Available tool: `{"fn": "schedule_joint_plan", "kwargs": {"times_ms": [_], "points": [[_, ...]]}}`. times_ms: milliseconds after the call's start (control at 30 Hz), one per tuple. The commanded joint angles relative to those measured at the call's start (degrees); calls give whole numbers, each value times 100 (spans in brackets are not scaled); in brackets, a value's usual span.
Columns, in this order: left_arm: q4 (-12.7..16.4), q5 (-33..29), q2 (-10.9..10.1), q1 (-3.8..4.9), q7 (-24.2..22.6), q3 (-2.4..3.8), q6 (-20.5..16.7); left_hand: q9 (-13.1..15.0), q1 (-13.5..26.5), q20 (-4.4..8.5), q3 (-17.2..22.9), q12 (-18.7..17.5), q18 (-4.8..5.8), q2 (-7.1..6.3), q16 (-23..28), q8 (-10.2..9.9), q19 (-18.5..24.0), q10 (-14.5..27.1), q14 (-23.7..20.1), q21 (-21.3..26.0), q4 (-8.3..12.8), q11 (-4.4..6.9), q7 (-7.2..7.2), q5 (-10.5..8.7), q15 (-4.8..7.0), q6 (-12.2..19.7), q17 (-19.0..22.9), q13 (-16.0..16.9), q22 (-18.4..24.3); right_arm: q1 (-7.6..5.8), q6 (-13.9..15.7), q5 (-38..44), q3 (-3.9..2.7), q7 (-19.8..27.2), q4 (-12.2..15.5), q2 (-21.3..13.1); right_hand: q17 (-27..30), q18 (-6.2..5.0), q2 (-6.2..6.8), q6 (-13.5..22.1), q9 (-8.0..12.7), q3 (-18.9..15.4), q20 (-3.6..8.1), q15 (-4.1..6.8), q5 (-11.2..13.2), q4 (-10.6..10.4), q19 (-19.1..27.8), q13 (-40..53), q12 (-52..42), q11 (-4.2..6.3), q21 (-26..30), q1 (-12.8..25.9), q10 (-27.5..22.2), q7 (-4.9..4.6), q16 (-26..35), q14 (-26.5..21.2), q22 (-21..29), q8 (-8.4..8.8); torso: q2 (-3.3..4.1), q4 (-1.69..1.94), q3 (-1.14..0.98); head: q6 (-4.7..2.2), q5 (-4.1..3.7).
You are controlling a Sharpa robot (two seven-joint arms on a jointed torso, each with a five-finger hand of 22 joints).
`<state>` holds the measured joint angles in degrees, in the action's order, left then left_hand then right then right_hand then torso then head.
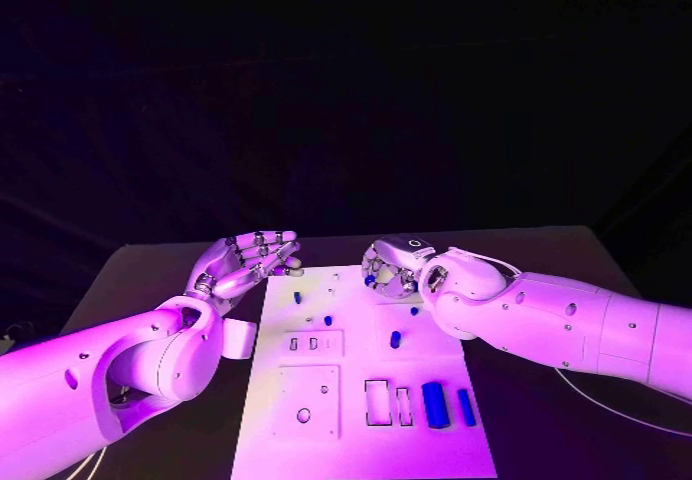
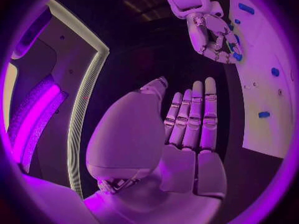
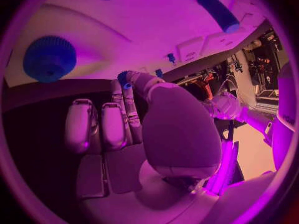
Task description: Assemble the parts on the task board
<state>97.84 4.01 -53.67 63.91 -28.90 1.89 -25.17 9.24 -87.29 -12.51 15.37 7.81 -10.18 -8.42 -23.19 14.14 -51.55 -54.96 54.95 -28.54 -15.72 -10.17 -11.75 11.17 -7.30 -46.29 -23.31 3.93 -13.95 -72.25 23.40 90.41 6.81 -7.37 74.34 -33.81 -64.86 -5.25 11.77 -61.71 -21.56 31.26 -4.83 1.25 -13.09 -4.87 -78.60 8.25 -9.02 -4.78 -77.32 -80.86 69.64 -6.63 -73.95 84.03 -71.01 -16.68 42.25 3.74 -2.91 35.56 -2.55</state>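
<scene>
Task board [image 1: 361, 440] white; parts on it blue, incl. long block [image 1: 434, 405] and ridged knob [image 3: 49, 58]; table [image 1: 144, 270] black; hands silver, arms white.

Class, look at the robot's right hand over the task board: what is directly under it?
Under the right hand lies the far end of the white task board. Its fingertips pinch a small blue part. What the board carries directly beneath the hand is covered.

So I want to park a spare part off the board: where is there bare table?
The black table is bare left of the board, behind the left hand, and near right of it under the right arm. Crowded: the board's far end, where the right hand pinches a blue part.
</scene>
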Motion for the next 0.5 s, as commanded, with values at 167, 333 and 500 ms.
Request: {"fn": "schedule_joint_plan", "kwargs": {"times_ms": [167, 333, 500], "points": [[-66, -59, 25, 12, -67, 20, 30, 2, -61, 3, 41, -31, 6, -12, 21, -21, 49, 24, -45, -32, 17, -18, -151, -20, 9, 50, -11, -6, -14, 6, 421, -47, -9, -90, -238, 396, -7, 109, -153, 8, -20, 98, 17, 25, -28, 122, -9, 234, -1, 193, -24, -80, 230, -27, -42, 161, -11, -30, 14, 21, -4, -9, 78], [-90, -67, 42, 13, -75, 33, 28, 2, -61, 3, 41, -31, 6, -12, 21, -21, 49, 24, -45, -32, 17, -18, -151, -20, 9, 50, -11, -6, -14, 24, 439, -60, -10, -197, -502, 690, 3, 108, -153, 38, -48, 120, 14, 19, -27, 143, -2, 240, 13, 183, -23, -62, 216, -37, -44, 160, -12, -38, 37, 52, -3, 5, 100], [-96, -69, 49, 15, -74, 39, 29, 2, -61, 3, 41, -31, 6, -12, 21, -21, 49, 24, -45, -32, 17, -18, -151, -20, 9, 50, -11, -6, -14, 49, 440, -67, -11, -218, -676, 841, 2, 108, -146, 57, -69, 127, 11, 13, -25, 151, 1, 243, 23, 177, -25, -37, 205, -42, -51, 160, -17, -44, 57, 83, 5, 21, 84]]}}
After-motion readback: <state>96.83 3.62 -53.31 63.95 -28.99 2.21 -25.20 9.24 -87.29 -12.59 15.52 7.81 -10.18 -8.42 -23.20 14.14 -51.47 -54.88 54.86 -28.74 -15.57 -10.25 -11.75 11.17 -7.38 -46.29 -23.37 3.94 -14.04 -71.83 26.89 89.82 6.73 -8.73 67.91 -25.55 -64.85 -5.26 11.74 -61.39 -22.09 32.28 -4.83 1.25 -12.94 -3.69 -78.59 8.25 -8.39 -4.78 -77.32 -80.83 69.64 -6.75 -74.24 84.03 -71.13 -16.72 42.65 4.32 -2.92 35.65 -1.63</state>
